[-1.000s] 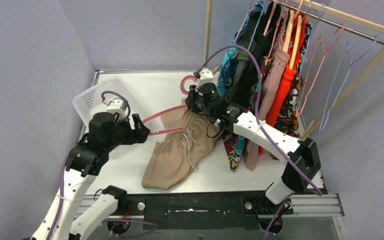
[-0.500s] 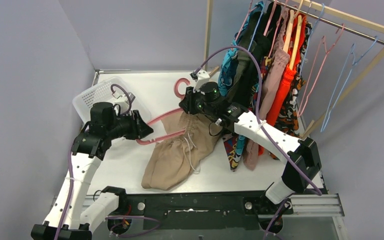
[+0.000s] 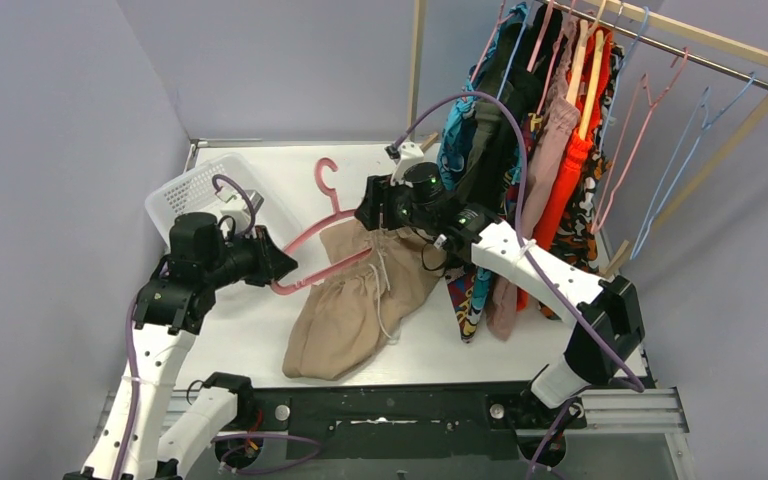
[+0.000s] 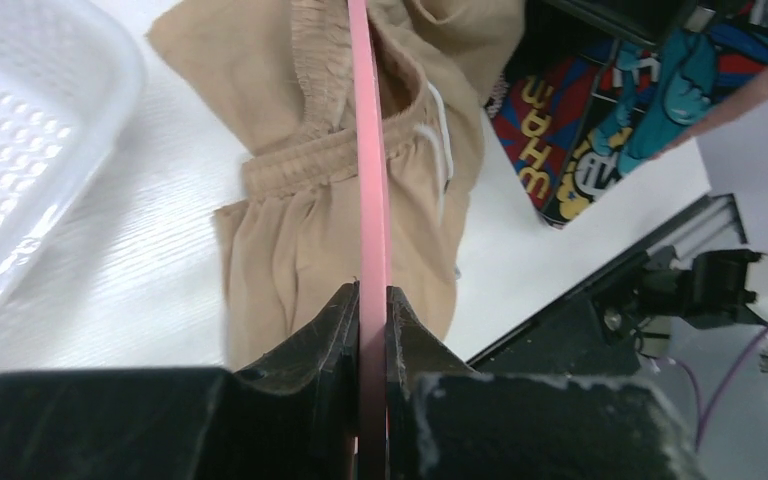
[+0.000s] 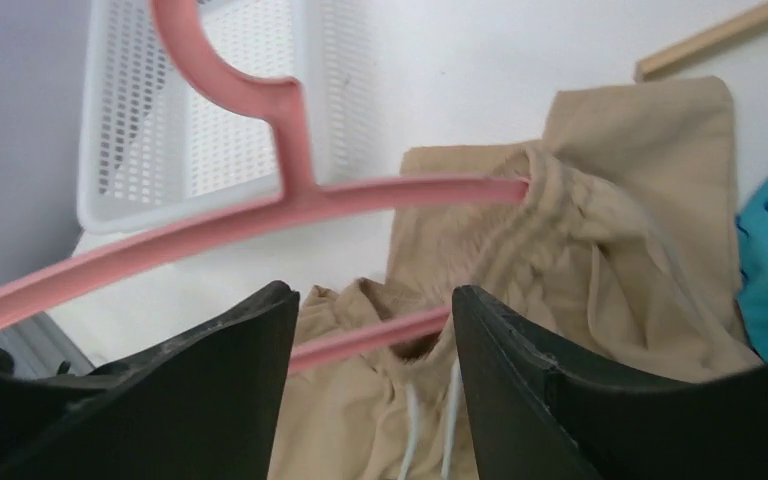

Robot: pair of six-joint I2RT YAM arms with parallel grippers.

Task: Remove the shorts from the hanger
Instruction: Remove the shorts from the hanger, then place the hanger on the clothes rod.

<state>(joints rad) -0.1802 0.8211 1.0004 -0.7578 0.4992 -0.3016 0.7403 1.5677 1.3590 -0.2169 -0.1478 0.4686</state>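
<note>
The tan shorts point(image 3: 345, 315) lie crumpled on the white table, their waistband still threaded on the pink hanger point(image 3: 310, 232). My left gripper point(image 3: 278, 268) is shut on the hanger's left end; in the left wrist view the pink bar point(image 4: 370, 150) runs straight out from between the closed jaws point(image 4: 371, 292) over the shorts point(image 4: 290, 230). My right gripper point(image 3: 368, 215) stands open just above the waistband at the hanger's right end. In the right wrist view the hanger point(image 5: 290, 120) and shorts point(image 5: 600, 260) lie beyond the spread fingers point(image 5: 375, 300), untouched.
A white mesh basket point(image 3: 205, 185) sits at the back left, close behind my left arm. On the right a wooden rack point(image 3: 705, 45) holds several more shorts point(image 3: 550, 150) and empty hangers point(image 3: 660, 130). The right arm reaches across in front of those clothes.
My left gripper has closed on the hanger's left end. The right gripper has opened and let the hanger go. The hanger's hook has swung to the left.
</note>
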